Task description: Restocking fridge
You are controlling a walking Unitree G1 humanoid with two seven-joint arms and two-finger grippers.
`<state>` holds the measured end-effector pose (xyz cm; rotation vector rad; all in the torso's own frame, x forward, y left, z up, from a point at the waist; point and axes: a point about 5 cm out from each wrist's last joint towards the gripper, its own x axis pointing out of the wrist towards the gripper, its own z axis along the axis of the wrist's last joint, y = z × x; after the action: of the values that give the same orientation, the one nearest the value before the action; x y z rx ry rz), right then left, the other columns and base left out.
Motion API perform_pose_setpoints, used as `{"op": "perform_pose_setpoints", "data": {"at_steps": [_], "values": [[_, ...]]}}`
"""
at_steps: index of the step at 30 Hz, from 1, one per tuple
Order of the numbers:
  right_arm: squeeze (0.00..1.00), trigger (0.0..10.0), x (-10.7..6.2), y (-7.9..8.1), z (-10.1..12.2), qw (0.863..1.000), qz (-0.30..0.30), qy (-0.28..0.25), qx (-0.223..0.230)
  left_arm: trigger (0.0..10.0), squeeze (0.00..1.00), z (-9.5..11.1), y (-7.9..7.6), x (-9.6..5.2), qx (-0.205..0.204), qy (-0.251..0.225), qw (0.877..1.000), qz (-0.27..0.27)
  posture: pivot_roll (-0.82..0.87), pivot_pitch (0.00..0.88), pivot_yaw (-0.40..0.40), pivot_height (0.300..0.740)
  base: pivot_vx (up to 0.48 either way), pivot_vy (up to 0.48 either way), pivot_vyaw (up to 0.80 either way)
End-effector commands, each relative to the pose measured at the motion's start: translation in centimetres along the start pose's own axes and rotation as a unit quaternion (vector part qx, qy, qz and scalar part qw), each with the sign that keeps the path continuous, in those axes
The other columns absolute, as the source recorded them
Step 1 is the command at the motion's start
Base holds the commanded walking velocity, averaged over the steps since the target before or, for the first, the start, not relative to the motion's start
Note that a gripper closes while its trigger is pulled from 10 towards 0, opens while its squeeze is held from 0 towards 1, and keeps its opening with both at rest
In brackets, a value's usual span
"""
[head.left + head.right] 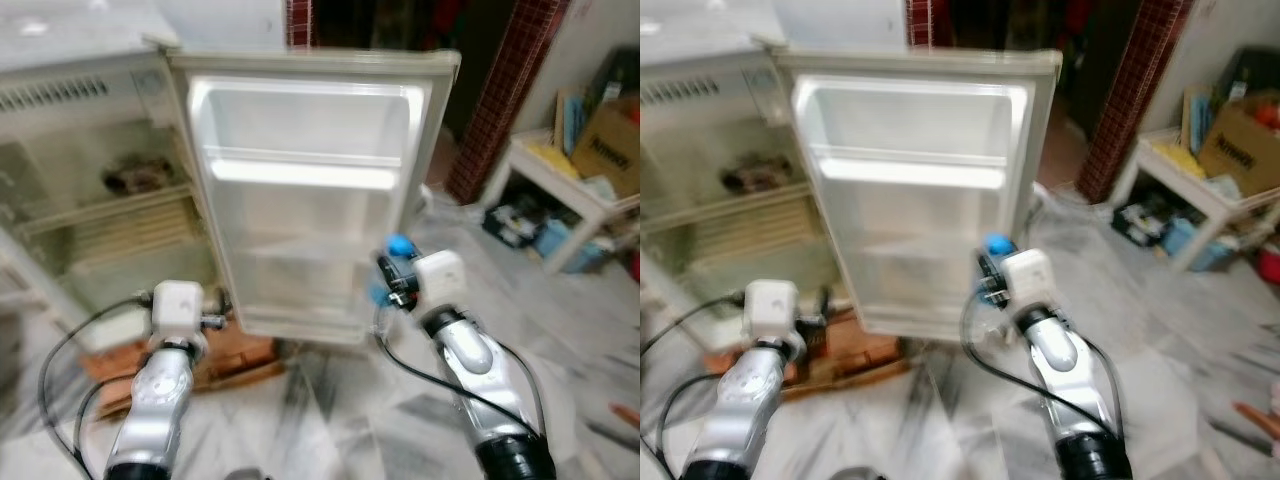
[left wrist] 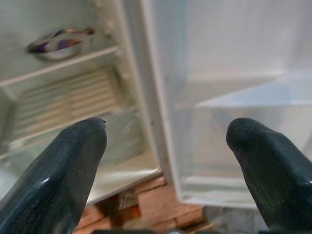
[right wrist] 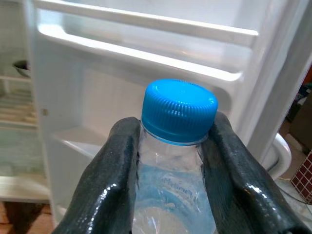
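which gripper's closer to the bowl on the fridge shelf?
Left. The left gripper hangs open below the fridge's shelf with the bowl. The right gripper, holding the water bottle, sits across at the open door.

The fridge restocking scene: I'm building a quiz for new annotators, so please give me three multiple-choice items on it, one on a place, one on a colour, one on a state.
1. Where does the bowl sit?
A. On a shelf inside the fridge
B. In the door's lower bin
C. On the floor

2. What colour is the cap of the bottle?
A. Red
B. Blue
C. White

3. What state is the left gripper in?
A. Shut on the bottle
B. Shut on the bowl
C. Open, holding nothing

Answers:
1. A, since the left wrist view shows the bowl on a white shelf in the fridge compartment, beside the open door.
2. B, as the right wrist view shows a ribbed blue cap.
3. C, its fingers stand wide apart with nothing between them; the right gripper has the bottle.
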<state>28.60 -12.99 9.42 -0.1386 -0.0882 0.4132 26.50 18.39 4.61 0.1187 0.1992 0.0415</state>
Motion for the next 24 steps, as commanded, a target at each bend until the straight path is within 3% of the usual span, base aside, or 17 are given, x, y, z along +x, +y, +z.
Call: {"op": "perform_pose_setpoints", "data": {"at_steps": [1,8,24], "values": [[0.00,10.0,-0.2,-1.0,0.2,1.000,-0.009,-0.003,-0.004,10.0,0.00,0.0,-0.8,-0.1,-0.007,-0.001,1.000,-0.012,0.01,0.000,-0.013,0.740,0.000,0.000,0.00],[0.00,10.0,-0.2,0.1,0.1,0.999,0.034,-0.002,-0.018,10.0,0.00,-0.3,-1.0,-0.2,-0.006,0.005,1.000,-0.016,0.01,0.000,-0.013,0.740,0.000,0.000,0.51],[0.00,10.0,-0.1,-0.8,0.2,1.000,-0.001,-0.006,-0.001,10.0,0.00,-0.1,-1.4,-0.4,-0.009,-0.002,0.999,-0.030,0.01,0.000,-0.019,0.740,0.000,0.000,0.71]]}}
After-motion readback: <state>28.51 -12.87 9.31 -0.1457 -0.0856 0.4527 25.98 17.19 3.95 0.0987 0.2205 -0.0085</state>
